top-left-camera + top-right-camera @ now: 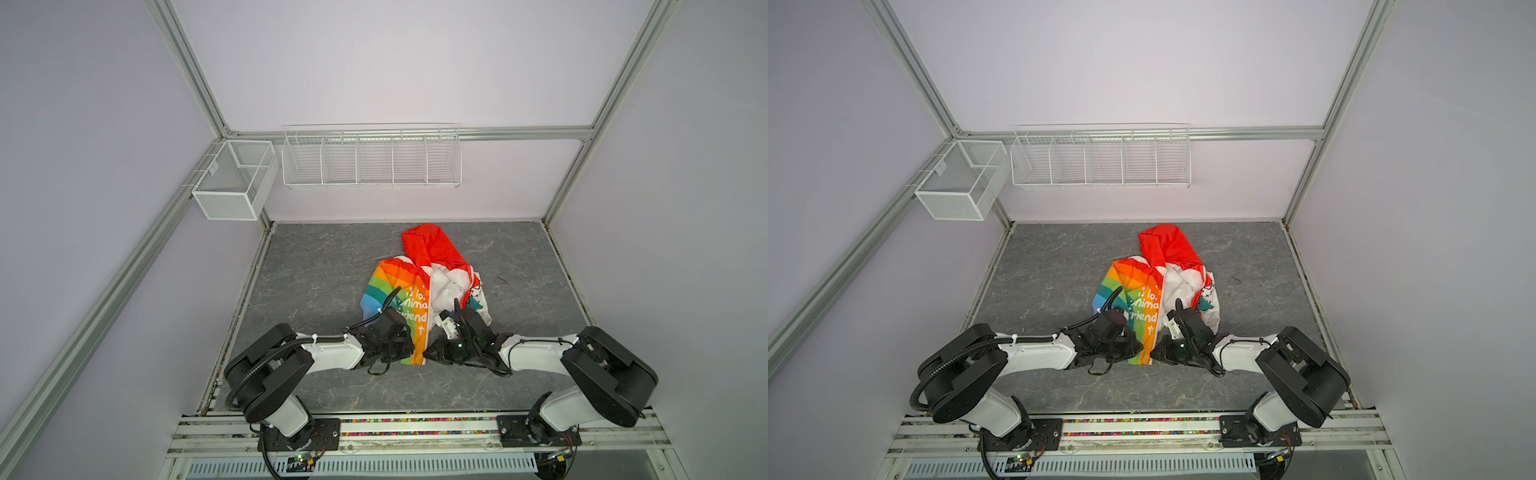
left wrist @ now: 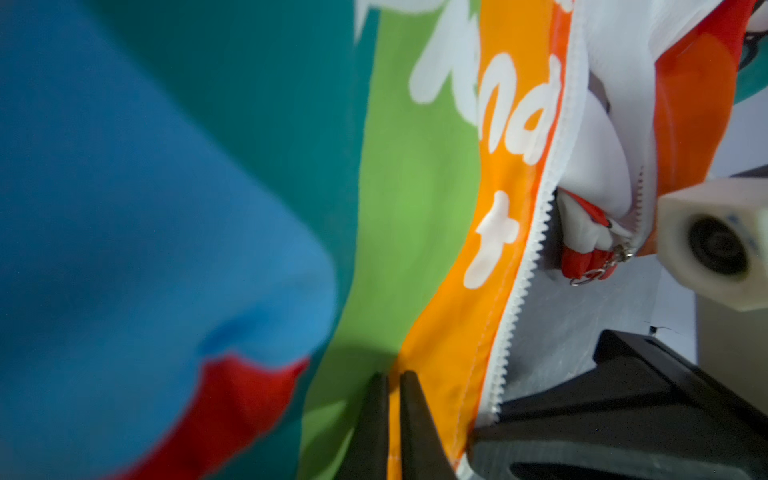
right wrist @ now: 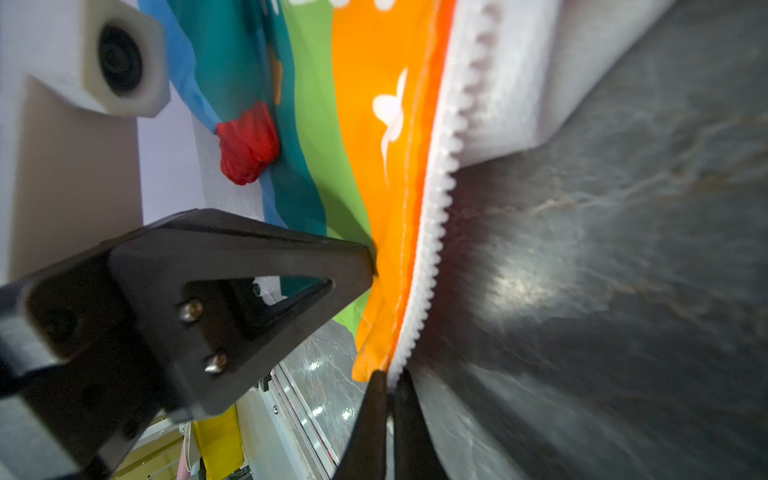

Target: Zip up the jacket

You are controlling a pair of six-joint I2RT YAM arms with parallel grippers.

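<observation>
**Zip end pinched, the jacket not yet joined**

The grey marbled worktop carries the jacket at centre frame in both top views. It is bunched, with the red hood toward the top, the rainbow half on the left and the white half crumpled on the right. Both arms meet at its lower edge.

The left end effector has its fingers almost together and looks to nip a fold of the rainbow half just beside the zip edge. The right end effector is clamped on the very bottom of the rainbow half's zipper teeth. The slider, with its ring pull, sits apart on the white half's tape, at the right of the left wrist view among gathered cloth.

The step in hand looks like readying the bottom end of the teeth for the slider. To do it well:

- Hold the toothed tape straight and taut.
- Grip low, but leave the tip bare enough to enter the slider.
- Keep the thin cloth out of the teeth.
- Free and steady the slider before the halves meet, which it probably needs.

The fabric looks likely to slip and fold, so small, slow moves suit.
</observation>
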